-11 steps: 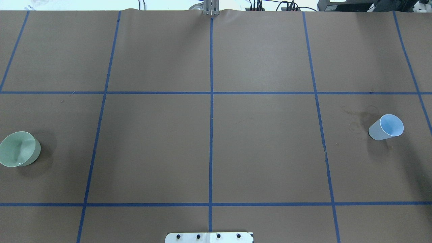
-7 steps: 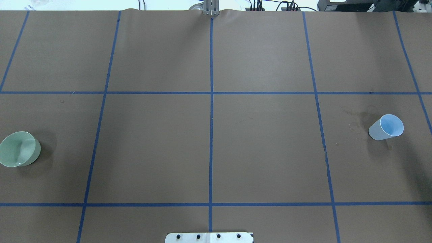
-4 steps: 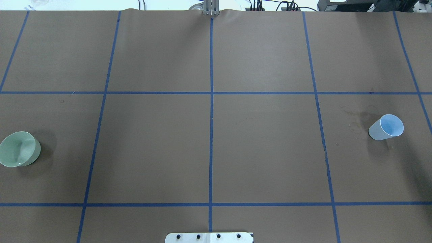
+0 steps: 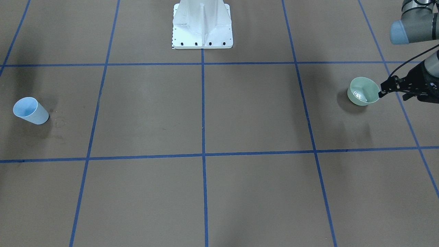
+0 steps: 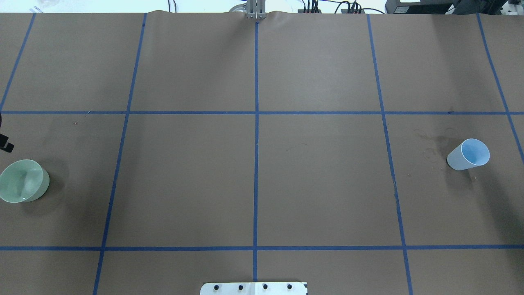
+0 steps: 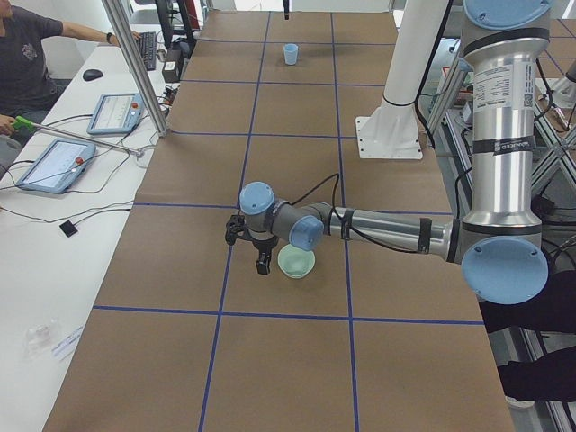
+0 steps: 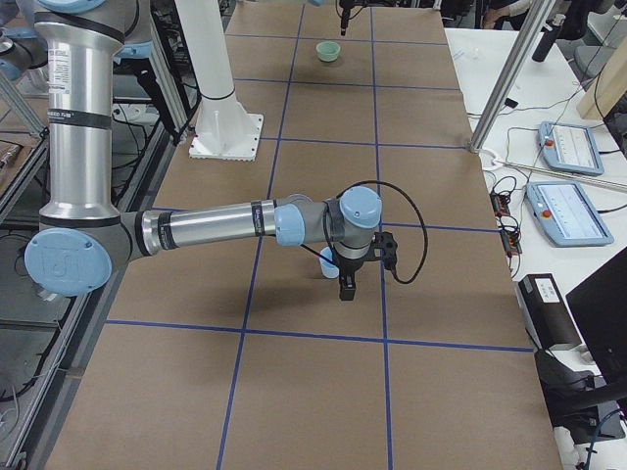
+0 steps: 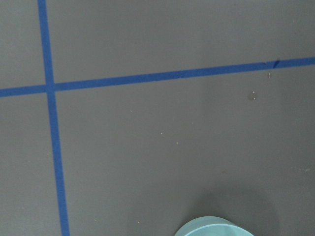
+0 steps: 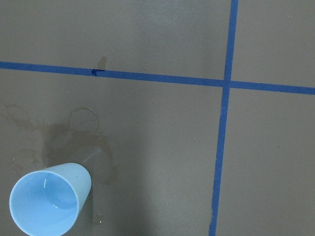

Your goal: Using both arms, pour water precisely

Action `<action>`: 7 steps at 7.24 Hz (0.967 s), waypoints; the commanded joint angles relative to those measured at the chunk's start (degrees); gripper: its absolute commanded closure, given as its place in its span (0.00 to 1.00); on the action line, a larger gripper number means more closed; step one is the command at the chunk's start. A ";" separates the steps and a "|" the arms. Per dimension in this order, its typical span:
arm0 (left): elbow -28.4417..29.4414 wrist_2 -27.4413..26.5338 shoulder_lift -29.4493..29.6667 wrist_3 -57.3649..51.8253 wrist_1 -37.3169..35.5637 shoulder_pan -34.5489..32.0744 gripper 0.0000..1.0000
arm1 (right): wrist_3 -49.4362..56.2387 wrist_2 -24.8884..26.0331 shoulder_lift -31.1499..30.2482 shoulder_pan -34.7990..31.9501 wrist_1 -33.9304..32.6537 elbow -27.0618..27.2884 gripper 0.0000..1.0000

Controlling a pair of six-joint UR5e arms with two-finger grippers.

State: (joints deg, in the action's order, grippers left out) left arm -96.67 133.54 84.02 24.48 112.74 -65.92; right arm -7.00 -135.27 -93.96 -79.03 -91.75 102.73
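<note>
A pale green bowl (image 5: 22, 181) stands upright at the table's left side. Faint white glints of water (image 4: 359, 93) show in its bottom. My left gripper (image 4: 381, 92) hangs just outside the bowl's rim, fingers pointing down (image 6: 263, 263); it is open. At the right side stands a light blue cup (image 5: 468, 154), upright. My right gripper (image 7: 346, 287) hangs close beside the cup and partly hides it there; it is open. The right wrist view looks down into the cup (image 9: 49, 199).
The white bolted pedestal (image 4: 202, 25) stands at the robot's edge of the table. Dried ring stains (image 9: 74, 132) mark the brown paper by the cup. Blue tape lines form a grid. A person (image 6: 27, 54) sits at a side desk with tablets.
A black part of my left gripper has come into the overhead view at the left edge, above the bowl. Bowl and cup have not moved.
</note>
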 commanded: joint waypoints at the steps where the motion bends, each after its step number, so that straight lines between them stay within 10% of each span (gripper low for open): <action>1: 4.54 -0.39 -1.67 1.27 8.71 1.76 0.00 | 0.05 -0.52 0.09 1.25 0.08 -0.07 0.01; 6: 6.05 -0.21 -1.67 1.18 9.25 5.80 0.07 | 0.14 -0.61 0.00 1.25 0.08 -0.51 0.01; 7: 6.23 -0.12 -1.67 1.27 9.25 5.89 0.47 | 0.14 -0.61 0.00 1.25 0.08 -0.51 0.01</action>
State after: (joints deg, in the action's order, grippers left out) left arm -90.72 133.34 82.36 25.68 121.96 -60.41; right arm -6.86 -135.83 -93.94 -77.79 -91.67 102.28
